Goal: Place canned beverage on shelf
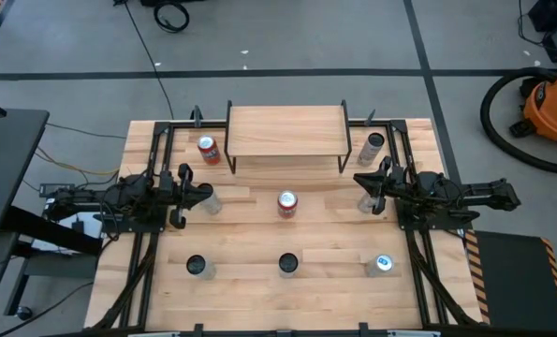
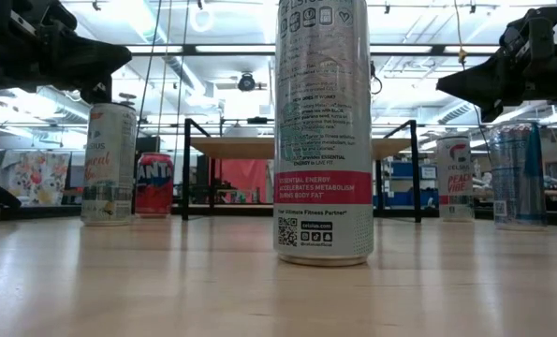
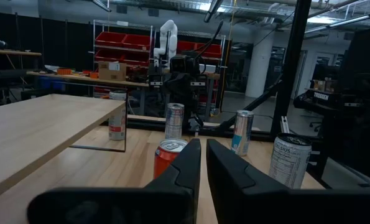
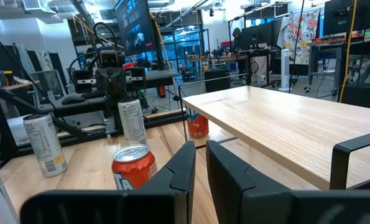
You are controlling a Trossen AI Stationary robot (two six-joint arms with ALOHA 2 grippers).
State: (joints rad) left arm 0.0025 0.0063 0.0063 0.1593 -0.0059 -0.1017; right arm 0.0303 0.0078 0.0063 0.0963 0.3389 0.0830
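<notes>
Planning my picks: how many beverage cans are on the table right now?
8. Red can left of the shelf, silver can right of it; three middle-row cans; three front-row cans. Shelf top bare; some could hide beneath it.

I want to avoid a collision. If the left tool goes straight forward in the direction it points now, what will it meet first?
Probably the right arm's gripper: it is across the table from the shut left tool, straight ahead. Exact depth is unclear.
</notes>
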